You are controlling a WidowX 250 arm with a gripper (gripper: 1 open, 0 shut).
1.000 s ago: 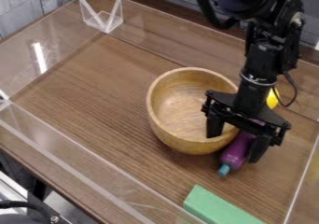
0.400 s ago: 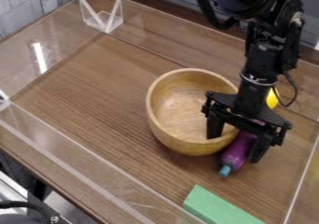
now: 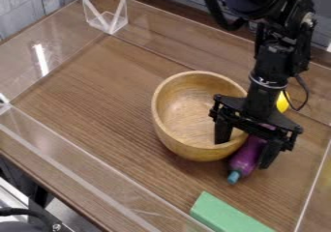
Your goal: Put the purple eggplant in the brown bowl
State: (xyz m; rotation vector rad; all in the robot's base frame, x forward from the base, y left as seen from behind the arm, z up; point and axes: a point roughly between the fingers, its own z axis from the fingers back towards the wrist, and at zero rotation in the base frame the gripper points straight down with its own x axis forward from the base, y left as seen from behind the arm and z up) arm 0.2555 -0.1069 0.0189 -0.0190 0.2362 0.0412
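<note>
On the bench point(image 3: 91, 105), right of center in the camera view, 1 brown bowl point(image 3: 177, 102) sits upright, opening up, no eggplant seen inside. Purple eggplant point(image 3: 243, 162) lies outside the bowl, just beside its lower right side, teal stem cap toward the lower edge of the view, upper end partly hidden by the tool point(image 3: 256, 131). No readable brand, label or writing on anything.

Black arm point(image 3: 265, 33) enters from the top right, reaches down, tool pointing downward. 1 side of the tool overlaps the bowl's right rim in view, other side is over the eggplant; contact with either: cannot tell. 2 sides look spread apart, tool open; grip on the eggplant not visible.

1 yellow lemon point(image 3: 282, 101) behind the arm, partly covered. 1 flat green block point(image 3: 227, 215) near the bottom edge, below the eggplant in view. 1 clear angular holder point(image 3: 106, 16) at top left. Black cables point(image 3: 29, 214) at bottom left corner.
</note>
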